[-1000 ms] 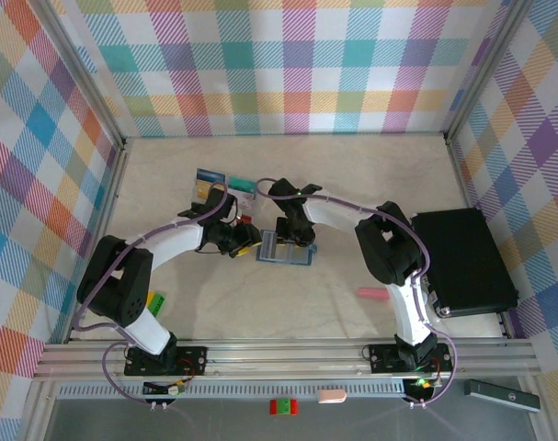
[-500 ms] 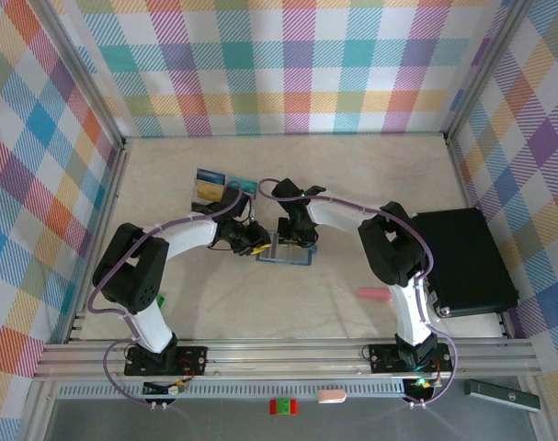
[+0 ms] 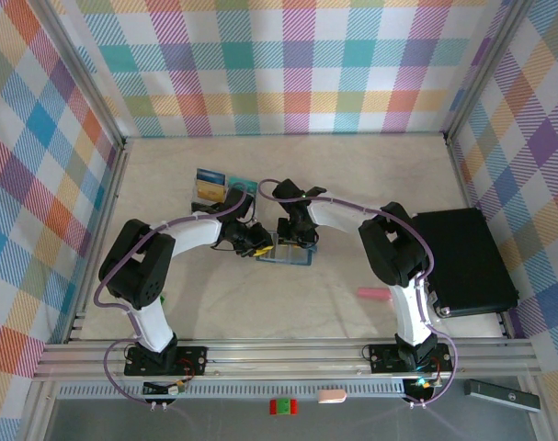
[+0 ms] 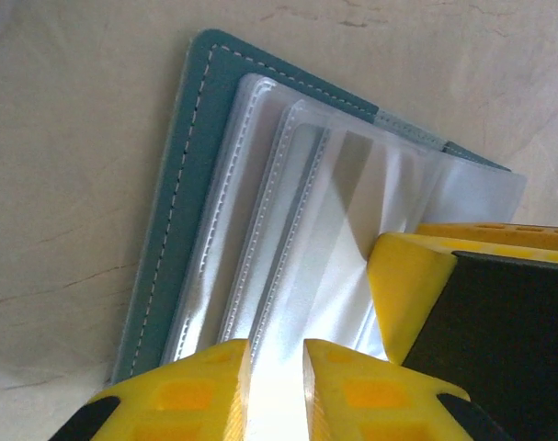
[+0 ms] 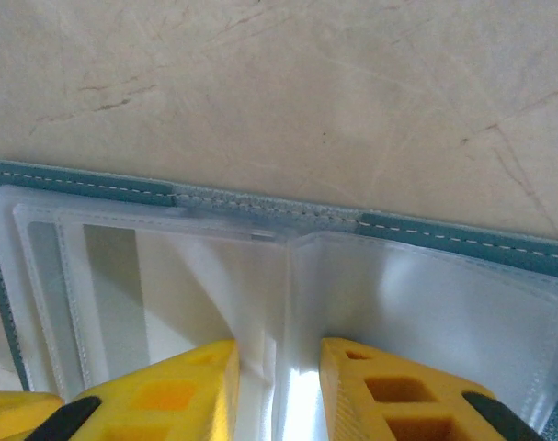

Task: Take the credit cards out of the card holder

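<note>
**At least three cards out**

Card holder (image 3: 292, 255) is lying open, at least three credit cards (image 3: 211, 184) resting beyond its upper left corner; whether more are waiting inside is unclear. Left gripper (image 4: 277, 386) is parted over a clear sleeve (image 4: 288, 230); right gripper (image 5: 279, 395), narrowly parted, is straddling another, hold uncertain.

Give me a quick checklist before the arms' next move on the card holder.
1. Card holder lying open: ok.
2. Left gripper down at the clear sleeves: ok.
3. Left gripper firmly pinching a sleeve: no.
4. Right gripper over the holder's middle: ok.
5. Any card visible inside the sleeves: cannot tell.
6. Loose cards lying apart from the holder: ok.
</note>
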